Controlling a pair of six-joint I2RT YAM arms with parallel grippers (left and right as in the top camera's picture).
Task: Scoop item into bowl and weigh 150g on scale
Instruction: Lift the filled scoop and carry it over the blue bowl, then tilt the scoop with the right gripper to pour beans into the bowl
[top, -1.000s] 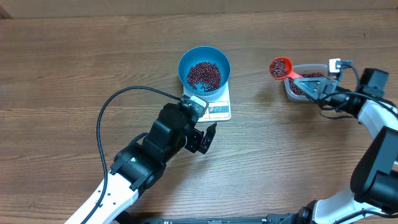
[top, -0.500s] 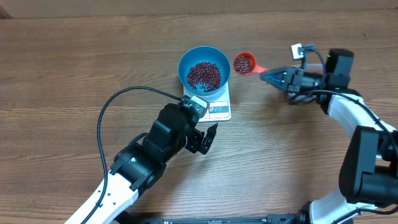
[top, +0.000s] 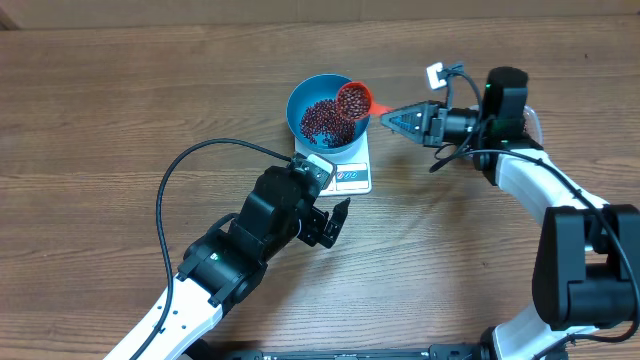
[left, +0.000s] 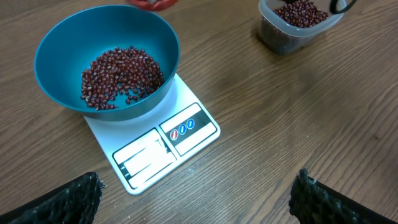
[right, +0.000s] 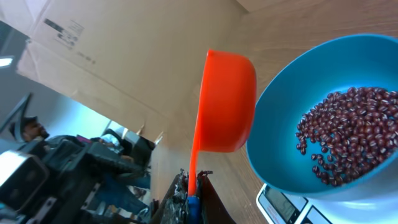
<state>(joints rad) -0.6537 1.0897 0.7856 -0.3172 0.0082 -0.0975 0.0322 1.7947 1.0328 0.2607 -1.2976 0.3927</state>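
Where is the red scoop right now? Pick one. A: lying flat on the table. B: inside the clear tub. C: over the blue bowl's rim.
C: the right gripper holds the scoop above the bowl's right rim, in the overhead view.

Right gripper swung left, away from tub — loaded red scoop now over bowl rim.

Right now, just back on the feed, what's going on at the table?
The right gripper is shut on the handle of an orange scoop, loaded with beans, over the rim of the blue bowl. The bowl sits on the white scale and holds beans. The left gripper hangs open near the scale, empty. A clear tub holds more beans.
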